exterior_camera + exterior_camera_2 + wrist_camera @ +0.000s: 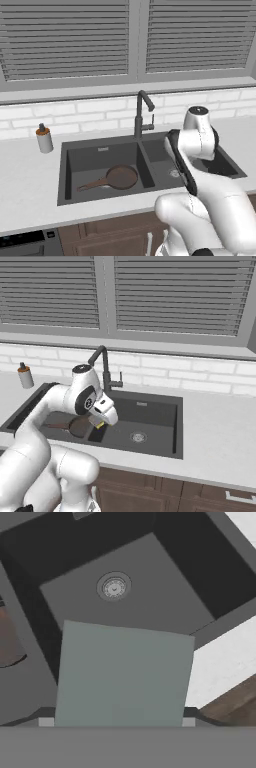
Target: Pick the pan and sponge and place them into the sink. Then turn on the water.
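Above the right basin of the large dark grey double-basin sink, I see my hand gripping the small rectangular sponge, its grey-green top facing the hand camera, its yellow side peeking out below the fingers. Beneath it sits the round metal drain. Over in the left basin lies the round dark brown frying pan, handle pointing left.
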Controlling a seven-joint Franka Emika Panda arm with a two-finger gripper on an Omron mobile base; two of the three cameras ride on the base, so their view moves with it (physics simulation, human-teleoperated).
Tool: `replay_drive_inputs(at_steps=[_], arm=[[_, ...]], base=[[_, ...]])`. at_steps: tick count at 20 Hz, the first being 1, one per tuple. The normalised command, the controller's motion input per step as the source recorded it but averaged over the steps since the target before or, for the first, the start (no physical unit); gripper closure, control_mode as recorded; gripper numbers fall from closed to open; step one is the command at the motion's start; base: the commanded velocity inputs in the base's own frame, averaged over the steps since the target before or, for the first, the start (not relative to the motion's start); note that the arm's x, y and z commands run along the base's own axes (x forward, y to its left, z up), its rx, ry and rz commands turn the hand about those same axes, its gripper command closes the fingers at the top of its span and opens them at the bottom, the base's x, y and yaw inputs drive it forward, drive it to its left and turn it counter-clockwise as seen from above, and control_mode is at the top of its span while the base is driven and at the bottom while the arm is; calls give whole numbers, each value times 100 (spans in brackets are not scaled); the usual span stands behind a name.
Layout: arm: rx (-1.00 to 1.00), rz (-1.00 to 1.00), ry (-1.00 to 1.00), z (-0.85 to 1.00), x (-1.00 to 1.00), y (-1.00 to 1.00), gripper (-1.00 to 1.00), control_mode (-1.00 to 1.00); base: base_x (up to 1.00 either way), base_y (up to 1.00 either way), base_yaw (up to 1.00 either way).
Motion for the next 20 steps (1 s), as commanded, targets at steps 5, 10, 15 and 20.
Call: replay_drive_inputs(at_steps=[5, 10, 15, 20], arm=[[-14, 0, -3, 22, -5, 100, 100, -100], [-11, 0, 0, 17, 2, 100, 100, -100], [-8, 0, 0, 1, 28, 98, 100, -100], [-3, 0, 0, 0, 60, 62, 100, -100]], base=[[0, 0, 0], [0, 0, 0], [0, 0, 0], [0, 0, 0]])
